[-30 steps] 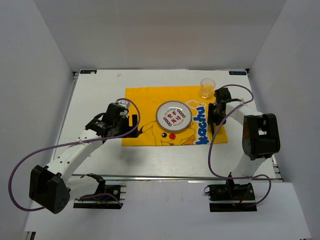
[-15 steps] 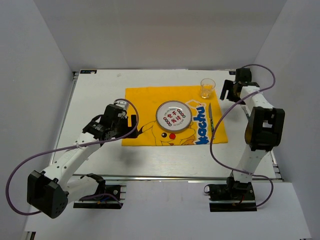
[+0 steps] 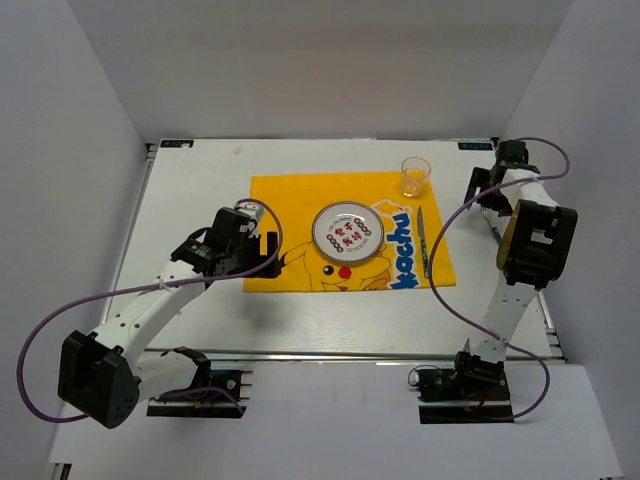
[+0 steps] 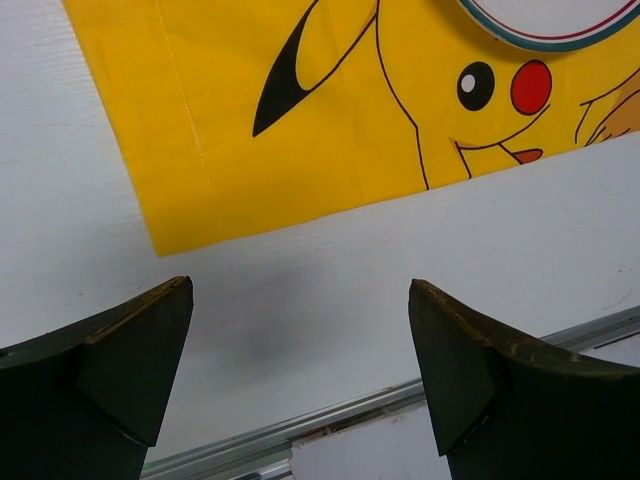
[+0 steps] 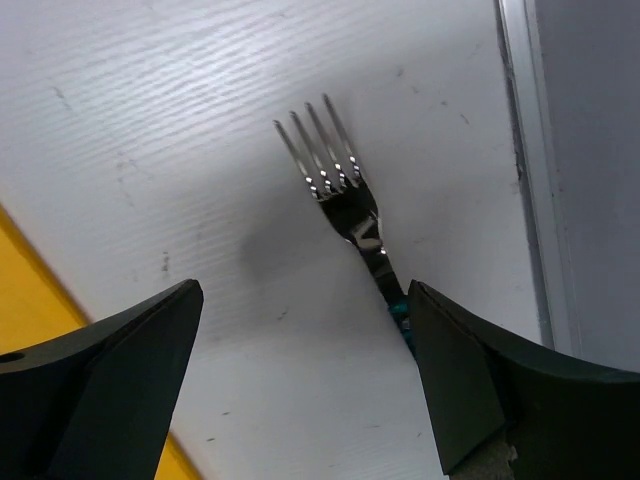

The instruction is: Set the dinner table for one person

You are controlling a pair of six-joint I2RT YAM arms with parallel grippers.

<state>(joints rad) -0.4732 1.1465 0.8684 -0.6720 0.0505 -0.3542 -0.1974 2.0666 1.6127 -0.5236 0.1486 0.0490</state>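
White walls (image 3: 320,70) enclose the dinner table (image 3: 190,185), flat beneath both arms; right gripper (image 5: 303,292) hangs, jaws spread, over its far right edge above a fork (image 5: 345,215); left gripper (image 4: 300,290), jaws spread and empty, over tabletop beside the yellow cloth (image 4: 330,130).

I work in a robot lab cell, not a home: plain pale grey panel walls (image 3: 320,70) box in the large flat white dinner table (image 3: 200,180) on three sides. A bare metal rail (image 3: 330,352) lines its near edge, where my white-and-black left arm (image 3: 150,305) and right arm (image 3: 508,305) are bolted, trailing loose purple cables (image 3: 20,370).
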